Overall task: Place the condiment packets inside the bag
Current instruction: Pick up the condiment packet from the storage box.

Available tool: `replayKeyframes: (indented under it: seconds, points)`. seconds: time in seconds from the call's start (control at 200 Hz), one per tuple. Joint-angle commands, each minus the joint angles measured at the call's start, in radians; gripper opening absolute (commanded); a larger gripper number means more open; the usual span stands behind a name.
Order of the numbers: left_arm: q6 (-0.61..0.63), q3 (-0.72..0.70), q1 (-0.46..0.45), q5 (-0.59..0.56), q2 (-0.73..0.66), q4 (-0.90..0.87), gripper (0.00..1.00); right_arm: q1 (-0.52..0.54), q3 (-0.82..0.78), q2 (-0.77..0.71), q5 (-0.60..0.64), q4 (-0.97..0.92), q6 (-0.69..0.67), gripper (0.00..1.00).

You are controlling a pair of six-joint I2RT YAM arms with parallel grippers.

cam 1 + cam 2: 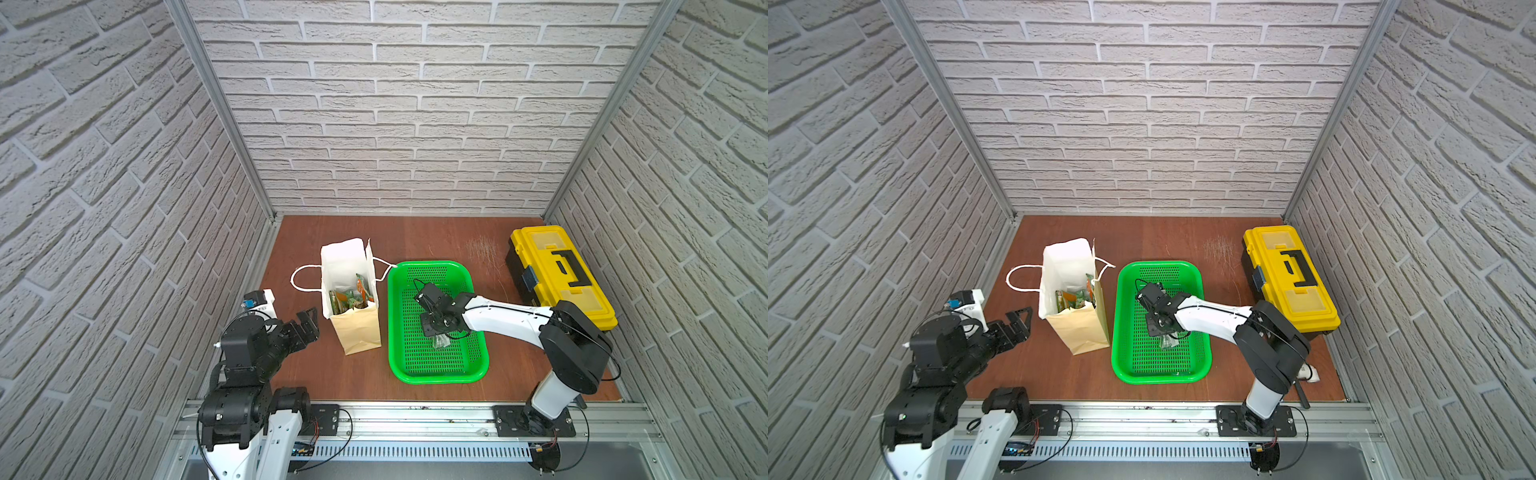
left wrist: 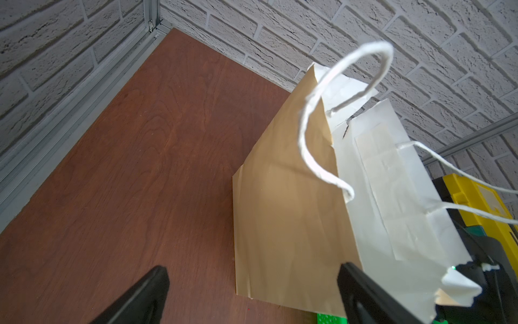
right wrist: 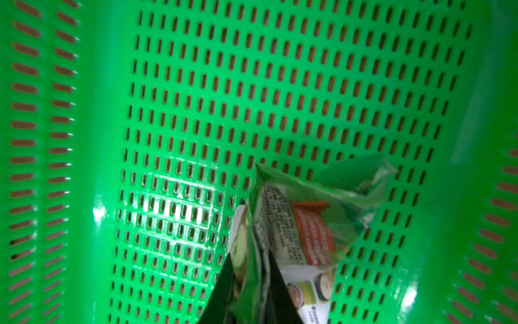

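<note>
Right gripper (image 3: 250,254): jaws closed on a crumpled packet (image 3: 305,224), pinched at one edge. The packet is held low in the basket (image 1: 436,379), just toward 6 o'clock of centre. Other packets (image 1: 349,297) are seen inside the bag (image 1: 359,332), at the basket's 9 o'clock. Left gripper (image 1: 307,324): spread wide, empty, at the bag's 9 o'clock. The pinch is judged thin. A straight lift clear of the basket wall is advised before the packet is carried over the bag mouth.

We see the tan bag (image 1: 359,332) upright, left of centre, holding green-orange packets (image 1: 351,297). To its right, one crumpled packet (image 3: 308,224) is in the green basket (image 1: 436,377).
</note>
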Motion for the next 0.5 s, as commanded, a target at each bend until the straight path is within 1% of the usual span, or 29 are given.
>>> replayKeyframes:
  seconds: [0.0, 0.16, 0.295, 0.38, 0.495]
  points:
    - [0.004, -0.008, -0.005, -0.002, -0.005, 0.039, 0.98, 0.002, 0.043, -0.088, 0.002, -0.016, -0.028, 0.09]
    - [0.004, -0.009, -0.005, -0.001, -0.004, 0.039, 0.98, 0.005, 0.125, -0.228, -0.005, -0.042, -0.073, 0.09]
    - [0.004, -0.008, -0.005, 0.0, -0.004, 0.039, 0.98, 0.01, 0.235, -0.318, -0.063, -0.034, -0.12, 0.09]
    - [0.004, -0.009, -0.005, 0.0, -0.004, 0.039, 0.98, 0.02, 0.325, -0.342, -0.108, -0.032, -0.137, 0.1]
    - [0.005, -0.009, -0.005, 0.0, -0.005, 0.04, 0.98, 0.048, 0.465, -0.335, -0.152, -0.027, -0.161, 0.1]
